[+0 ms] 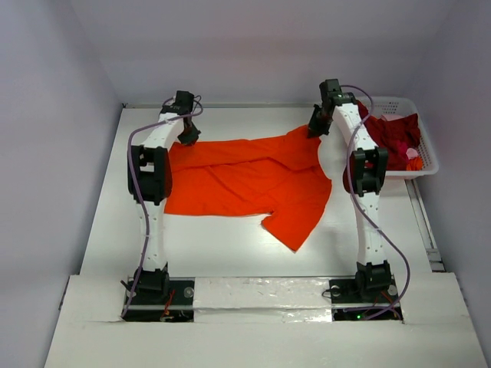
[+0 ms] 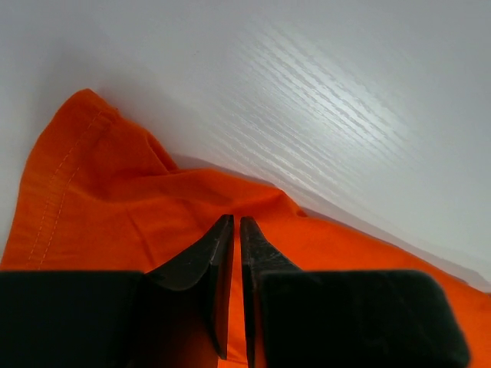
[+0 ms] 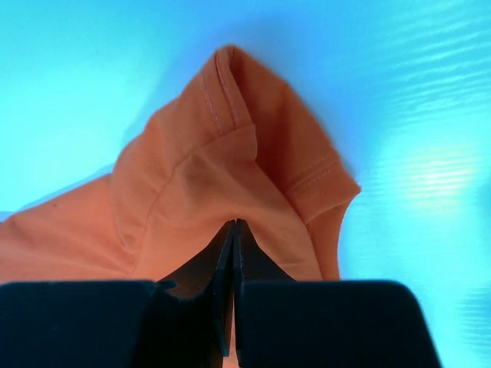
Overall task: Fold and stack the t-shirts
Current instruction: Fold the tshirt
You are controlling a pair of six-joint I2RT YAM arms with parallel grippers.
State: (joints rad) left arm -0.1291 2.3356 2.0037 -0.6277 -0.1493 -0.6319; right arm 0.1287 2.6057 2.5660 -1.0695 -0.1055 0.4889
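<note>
The orange t-shirt [image 1: 245,180] is spread across the middle of the table [image 1: 230,253], its upper edge pinched by the left end effector [image 1: 188,133] and right end effector [image 1: 314,126], both clamped on cloth. The dark red t-shirts [image 1: 395,136] are heaped in the basket [image 1: 426,165] at upper right; folding is judged barely begun, nothing stacked

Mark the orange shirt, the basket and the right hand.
orange shirt [image 1: 245,172]: top view, middle of the spread cloth.
basket [image 1: 426,146]: top view, its right rim.
right hand [image 3: 233,224]: right wrist view, between the fingertips, shut on the shirt.
</note>
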